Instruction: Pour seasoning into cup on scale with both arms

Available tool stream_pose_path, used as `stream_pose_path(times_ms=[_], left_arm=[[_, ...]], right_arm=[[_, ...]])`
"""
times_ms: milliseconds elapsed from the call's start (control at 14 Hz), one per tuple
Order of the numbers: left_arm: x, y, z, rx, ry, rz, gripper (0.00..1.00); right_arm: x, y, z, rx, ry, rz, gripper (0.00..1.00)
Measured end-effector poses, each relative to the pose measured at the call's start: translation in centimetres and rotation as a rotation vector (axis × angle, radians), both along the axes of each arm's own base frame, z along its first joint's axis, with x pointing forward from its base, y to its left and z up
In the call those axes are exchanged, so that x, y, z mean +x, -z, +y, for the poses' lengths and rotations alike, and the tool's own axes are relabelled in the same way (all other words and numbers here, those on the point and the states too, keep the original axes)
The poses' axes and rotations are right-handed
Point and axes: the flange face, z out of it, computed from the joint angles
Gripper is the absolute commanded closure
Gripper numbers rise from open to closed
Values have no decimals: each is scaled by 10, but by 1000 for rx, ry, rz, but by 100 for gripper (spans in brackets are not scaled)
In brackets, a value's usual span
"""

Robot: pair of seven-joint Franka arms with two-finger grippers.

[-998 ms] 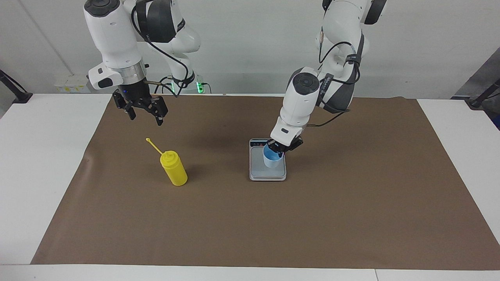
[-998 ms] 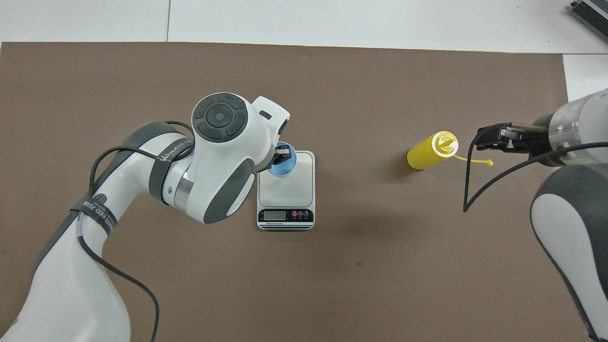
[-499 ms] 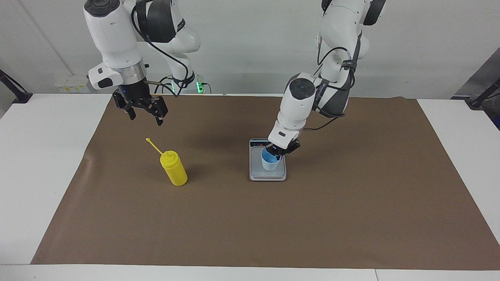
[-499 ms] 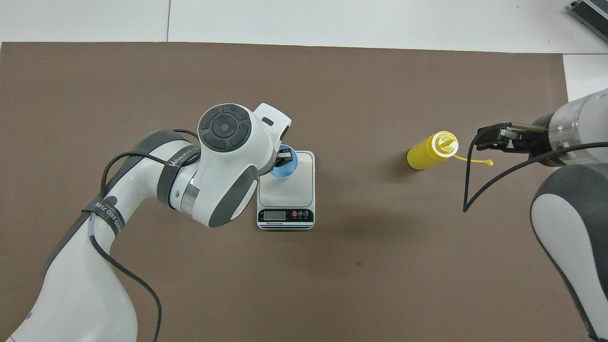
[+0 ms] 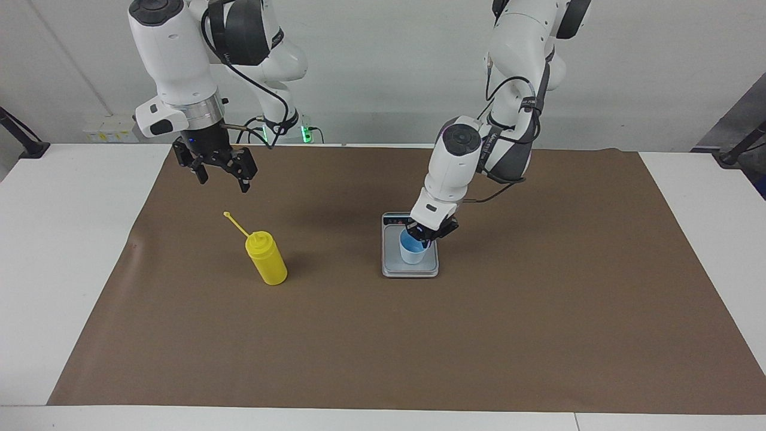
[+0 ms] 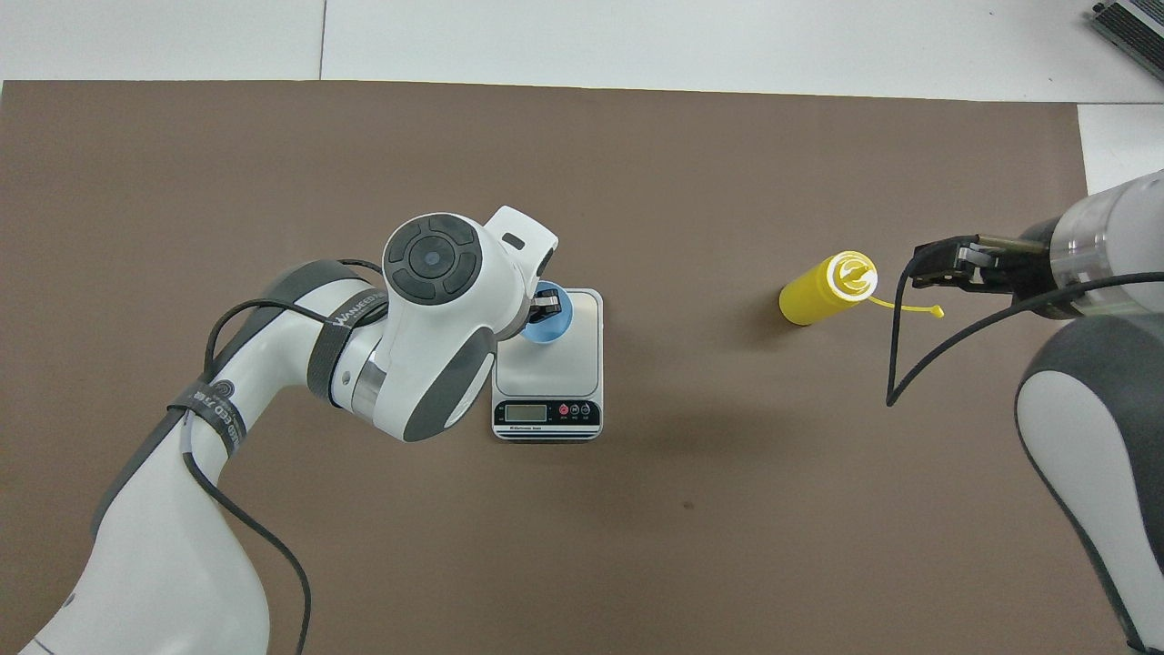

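The pale blue cup (image 5: 413, 252) (image 6: 552, 326) stands upright on the silver-grey scale (image 5: 410, 270) (image 6: 568, 366) in the middle of the brown mat. My left gripper (image 5: 423, 234) (image 6: 544, 306) reaches down to the cup and is shut on its rim, one finger inside the cup. The yellow seasoning bottle (image 5: 267, 263) (image 6: 821, 294) stands toward the right arm's end, its thin cap stick (image 5: 235, 222) pointing toward the robots. My right gripper (image 5: 222, 178) (image 6: 946, 264) hangs open in the air over the mat beside the bottle, touching nothing.
A brown mat (image 5: 538, 311) covers most of the white table (image 5: 60, 239). The scale's display strip (image 6: 547, 414) faces the robots. A black cable (image 6: 896, 364) loops down from the right arm beside the bottle.
My left gripper has lowered the upright cup onto the scale's plate. The right arm has not moved.
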Motion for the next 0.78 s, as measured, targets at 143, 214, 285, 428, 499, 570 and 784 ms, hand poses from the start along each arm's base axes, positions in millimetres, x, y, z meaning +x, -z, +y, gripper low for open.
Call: stream_pose_path(times_ms=[143, 214, 285, 428, 499, 570, 784], left_arm=[[0, 0, 0, 1, 1, -1, 0], [0, 0, 0, 6, 5, -5, 0], [1, -1, 1, 16, 10, -12, 0], [6, -10, 9, 30, 5, -23, 0], [11, -20, 18, 35, -5, -28, 0], [17, -34, 33, 38, -10, -35, 0], [31, -75, 94, 58, 7, -36, 0]], right_arm=[[0, 0, 0, 0, 0, 0, 0], [0, 0, 0, 0, 0, 0, 0], [0, 0, 0, 0, 0, 0, 0], [0, 0, 0, 0, 0, 0, 0], [0, 0, 0, 0, 0, 0, 0], [0, 0, 0, 0, 0, 0, 0], [0, 0, 0, 0, 0, 0, 0]])
